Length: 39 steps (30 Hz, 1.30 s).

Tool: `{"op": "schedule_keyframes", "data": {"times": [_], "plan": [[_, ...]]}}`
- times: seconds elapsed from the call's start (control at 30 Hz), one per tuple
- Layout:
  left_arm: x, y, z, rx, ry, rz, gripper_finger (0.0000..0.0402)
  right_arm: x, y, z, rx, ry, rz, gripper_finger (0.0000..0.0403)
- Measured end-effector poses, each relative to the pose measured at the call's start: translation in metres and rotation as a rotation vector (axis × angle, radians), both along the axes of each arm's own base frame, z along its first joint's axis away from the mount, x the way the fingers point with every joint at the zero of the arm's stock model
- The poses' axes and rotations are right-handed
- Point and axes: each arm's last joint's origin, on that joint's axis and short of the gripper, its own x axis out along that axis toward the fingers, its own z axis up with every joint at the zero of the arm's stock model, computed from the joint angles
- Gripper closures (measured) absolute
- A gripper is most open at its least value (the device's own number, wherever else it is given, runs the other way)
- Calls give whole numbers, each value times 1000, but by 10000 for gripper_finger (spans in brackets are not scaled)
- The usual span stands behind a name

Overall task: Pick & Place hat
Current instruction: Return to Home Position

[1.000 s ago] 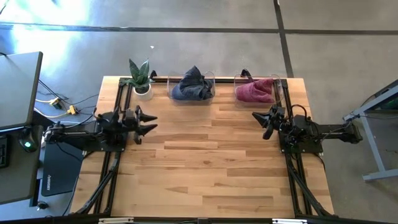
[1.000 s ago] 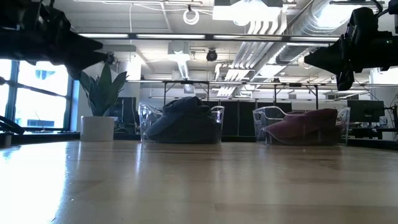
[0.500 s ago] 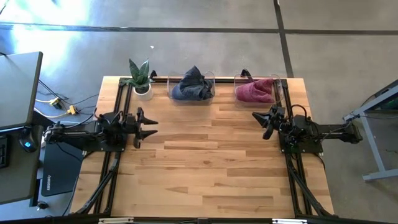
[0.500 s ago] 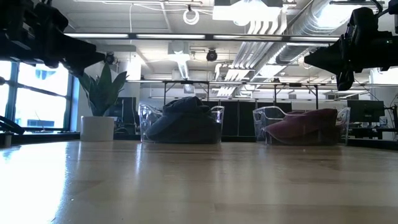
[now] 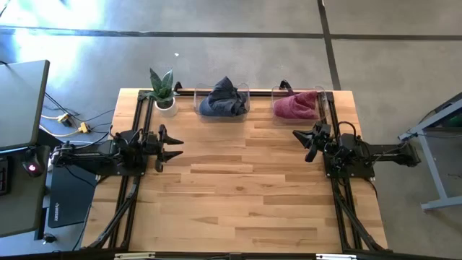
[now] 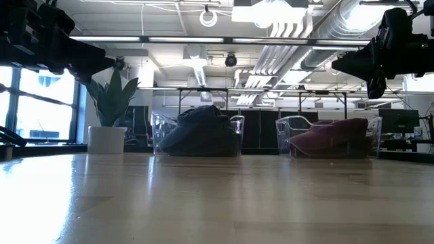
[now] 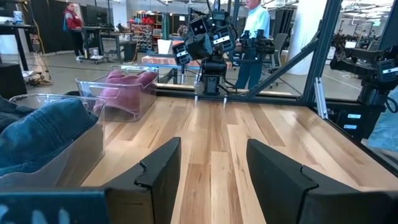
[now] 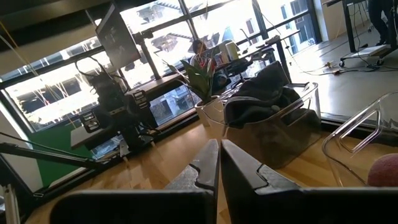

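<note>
Left gripper: over the tabletop near its left edge, about midway along that edge, pointing toward the right edge. Fingers spread apart, nothing between them. Low view shows it raised clear of the wood.

Potted plant: far left corner, white pot, upright green leaves.

Left transparent bin: on the far edge, left of centre, near the plant on its right side. Holds a dark blue bundle of cloth, heaped above the rim.

Right transparent bin: on the far edge toward the far right corner, apart from the left bin. Red cloth lies inside it, slumped, taking up most of the bin.

Right gripper: near the right edge, on the near side of the right bin and apart from it, raised off the tabletop, pointing toward the left edge. Fingers pressed together, empty.

Beyond the right edge, in the room: a person standing behind the right arm.
</note>
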Motion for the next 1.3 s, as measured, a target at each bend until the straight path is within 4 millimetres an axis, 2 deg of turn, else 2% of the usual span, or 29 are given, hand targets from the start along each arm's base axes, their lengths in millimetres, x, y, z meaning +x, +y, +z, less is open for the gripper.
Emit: {"op": "schedule_keyframes", "data": {"times": [0.57,0.83,1.0,1.23,1.3], "plan": [[0,0,0,0,0,1,223,0,0,0,0,0,0,391],[2,0,-3,81,41,-3,229,0,0,0,0,0,0,391],[5,0,-7,71,91,-4,276,0,0,0,0,0,0,391],[7,0,-10,8,118,-2,388,0,0,0,0,0,0,391],[7,0,-10,8,119,-4,393,0,0,0,0,0,0,391]]}}
